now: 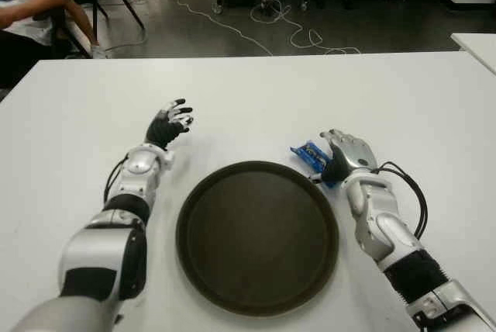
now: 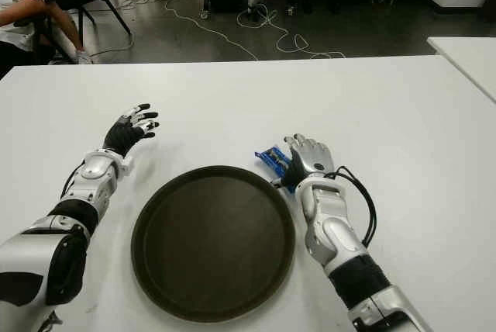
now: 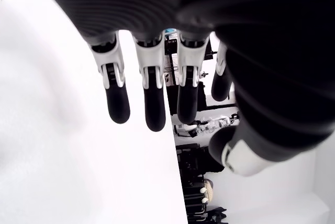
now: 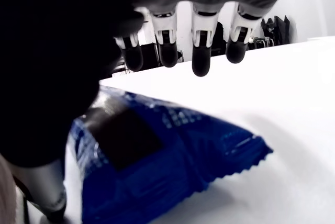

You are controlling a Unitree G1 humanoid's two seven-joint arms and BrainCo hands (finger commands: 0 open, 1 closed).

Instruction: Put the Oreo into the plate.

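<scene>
Head views: a round dark plate [image 1: 256,236] sits on a white table [image 1: 310,91], with the left hand [image 1: 170,125] beyond and left of the plate's rim and the right hand [image 1: 346,154] just off the rim's right side. Much of the blue Oreo packet [image 1: 308,153] shows here, poking out from the right hand on the side toward the plate; the packet lies on the table, outside the plate. A seated person [image 1: 27,6] appears at the far left edge.

Right wrist view: the packet fills the space under the palm, flat on the table, its crimped end visible. The fingers [image 4: 201,46] extend above it, spread and not touching the wrapper; thumb contact cannot be judged.

Left wrist view: fingers loosely extended over bare table, holding nothing.
</scene>
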